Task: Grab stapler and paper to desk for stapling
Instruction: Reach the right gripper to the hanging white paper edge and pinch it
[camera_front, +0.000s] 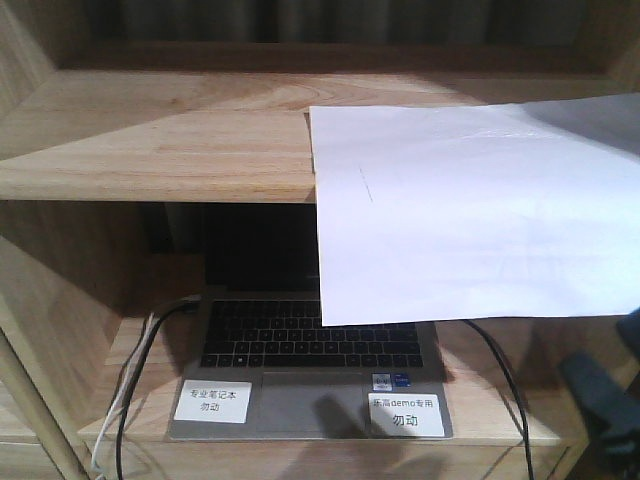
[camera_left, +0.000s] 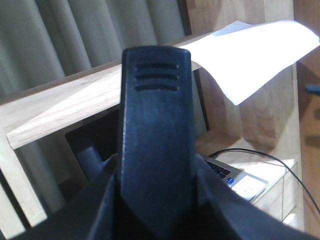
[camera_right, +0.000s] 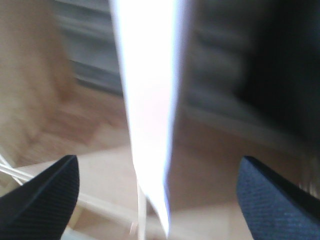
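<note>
The white paper (camera_front: 470, 210) lies on the upper shelf (camera_front: 150, 150) and hangs well over its front edge, drooping in front of the laptop. In the left wrist view the paper (camera_left: 255, 55) curls off the shelf at top right. My left gripper (camera_left: 155, 185) is shut on the black stapler (camera_left: 156, 100), which stands up between the jaws with three grooves at its top end. In the blurred right wrist view, my right gripper (camera_right: 157, 162) is open and wide, with the paper (camera_right: 150, 100) seen edge-on between its fingers (camera_right: 45, 195). The right gripper (camera_front: 605, 400) shows dark at bottom right, below the paper. The desk is out of view.
An open laptop (camera_front: 310, 350) sits on the lower shelf with two white labels (camera_front: 212, 400) on its palm rest. Black and white cables (camera_front: 130, 390) hang at its left and a black cable (camera_front: 500, 370) runs at its right. Grey curtains (camera_left: 60, 35) hang behind the shelving.
</note>
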